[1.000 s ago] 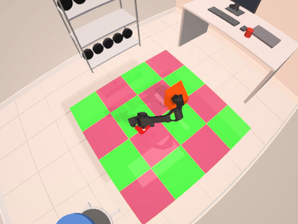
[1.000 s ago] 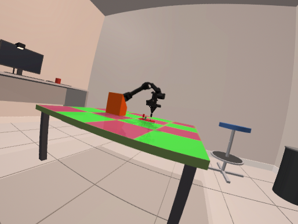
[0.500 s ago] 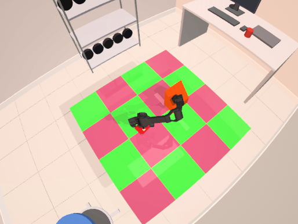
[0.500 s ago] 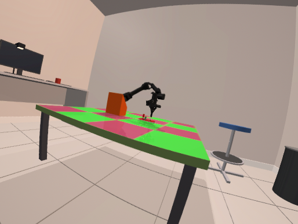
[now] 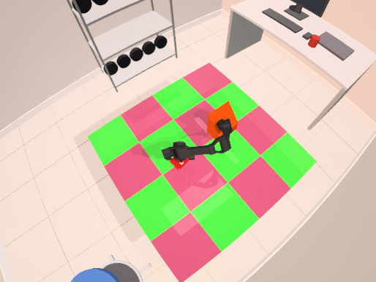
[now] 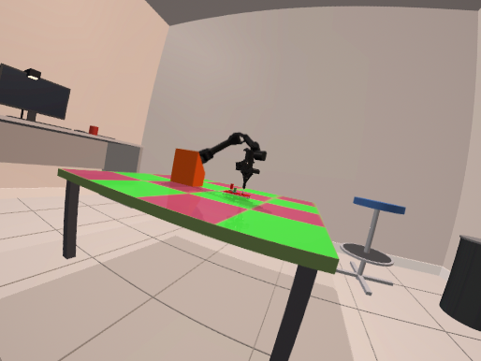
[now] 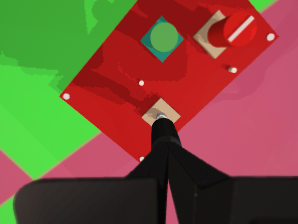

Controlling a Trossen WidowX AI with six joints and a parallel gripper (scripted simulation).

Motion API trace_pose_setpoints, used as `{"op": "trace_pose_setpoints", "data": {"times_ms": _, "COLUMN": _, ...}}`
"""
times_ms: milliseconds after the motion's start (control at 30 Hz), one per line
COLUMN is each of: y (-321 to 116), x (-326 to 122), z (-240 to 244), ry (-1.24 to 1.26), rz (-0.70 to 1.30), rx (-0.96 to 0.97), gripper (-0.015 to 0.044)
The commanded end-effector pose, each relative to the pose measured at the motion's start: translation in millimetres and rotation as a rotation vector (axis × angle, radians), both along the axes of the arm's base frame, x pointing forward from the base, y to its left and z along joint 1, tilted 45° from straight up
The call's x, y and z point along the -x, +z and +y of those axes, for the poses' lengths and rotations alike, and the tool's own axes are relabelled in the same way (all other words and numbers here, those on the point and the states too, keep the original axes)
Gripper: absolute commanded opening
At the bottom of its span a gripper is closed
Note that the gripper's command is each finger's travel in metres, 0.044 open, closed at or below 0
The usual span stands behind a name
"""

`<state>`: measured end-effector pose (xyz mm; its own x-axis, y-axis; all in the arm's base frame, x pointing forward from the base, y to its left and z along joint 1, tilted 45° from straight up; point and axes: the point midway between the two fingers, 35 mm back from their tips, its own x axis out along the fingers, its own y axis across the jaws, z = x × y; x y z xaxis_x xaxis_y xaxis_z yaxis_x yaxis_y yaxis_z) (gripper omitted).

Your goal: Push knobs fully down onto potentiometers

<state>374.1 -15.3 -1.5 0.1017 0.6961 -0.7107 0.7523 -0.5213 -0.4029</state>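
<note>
The red circuit board [image 5: 178, 164] [image 7: 112, 80] lies partly under the arm in the top view. In the wrist view a red knob [image 7: 239, 30] with a white line stands high on a tan potentiometer [image 7: 202, 36] at the upper right. A black knob [image 7: 163, 130] stands over the nearer tan potentiometer [image 7: 172, 116]; a bit of bare shaft shows between them. My gripper [image 7: 169, 143] [image 6: 244, 185] is shut and empty, its fingertips at the top of the black knob. Whether they touch it is hard to tell.
A green round part [image 7: 164, 37] on a teal square stands on the board near the red knob. Small white-tipped pins [image 7: 141, 83] [image 7: 233, 70] rise beside the potentiometers. An orange block [image 5: 224, 112] [image 6: 187, 167] stands at the arm's base on the checkered table [image 5: 241, 197] [image 6: 187, 206].
</note>
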Motion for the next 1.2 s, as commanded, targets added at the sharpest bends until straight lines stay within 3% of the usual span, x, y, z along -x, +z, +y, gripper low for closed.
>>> {"op": "trace_pose_setpoints", "data": {"times_ms": 0, "y": 0.2, "x": -0.1, "z": 0.6, "ry": -0.004, "rz": 0.003, "rx": -0.005, "gripper": 0.0}}
{"op": "trace_pose_setpoints", "data": {"times_ms": 1167, "y": -12.0, "x": -1.8, "z": 13.0, "ry": -0.004, "rz": 0.003, "rx": -0.005, "gripper": 0.0}}
